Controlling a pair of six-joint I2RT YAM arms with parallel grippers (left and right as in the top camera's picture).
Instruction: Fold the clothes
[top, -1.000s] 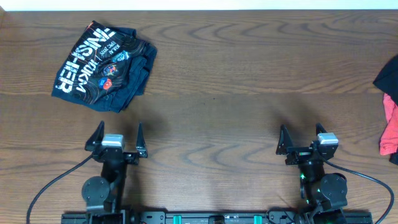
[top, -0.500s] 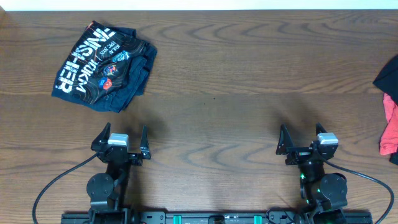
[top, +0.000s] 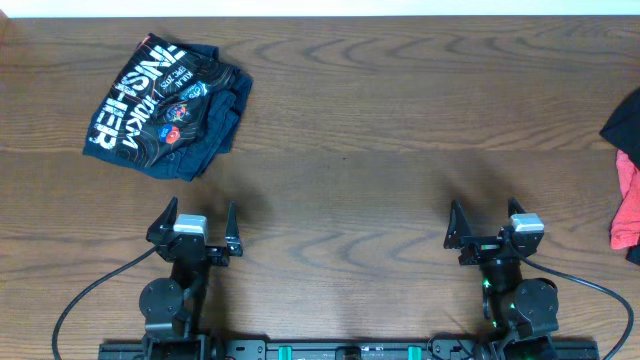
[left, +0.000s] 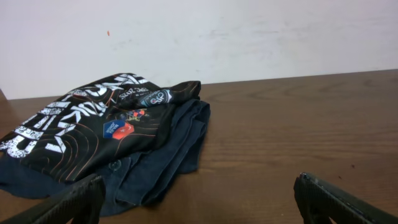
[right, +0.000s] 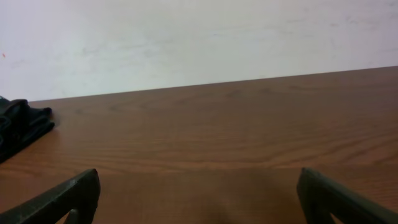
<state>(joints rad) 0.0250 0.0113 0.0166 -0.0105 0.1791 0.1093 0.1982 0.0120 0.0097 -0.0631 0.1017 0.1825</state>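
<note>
Upper left of overhead view: black jersey (top: 150, 100) with thin orange lines and big white lettering, folded in a rough rectangle on the bench (top: 380, 120). Lettering side up, small coloured logos showing. Partly on top of a navy garment (top: 218, 135), whose edge sticks out at the jersey's right and lower side. Same pile at left of left wrist view, jersey (left: 81, 134) over navy garment (left: 180, 149).

Left tool (top: 197, 226) at lower left of overhead frame, fingers wide apart, clamped on nothing, below the jersey and apart from it. In its own wrist view, left tool (left: 199, 202) with both fingertips at the bottom corners, bare bench between them.

Right tool (top: 486, 226) at lower right, fingers also spread wide, holding nothing, well apart from the jersey. In its own view, right tool (right: 199, 199) over bare wood.

Right edge of overhead frame: red-pink garment (top: 626, 205) below a dark garment (top: 622, 125), both cut off by the frame.
</note>
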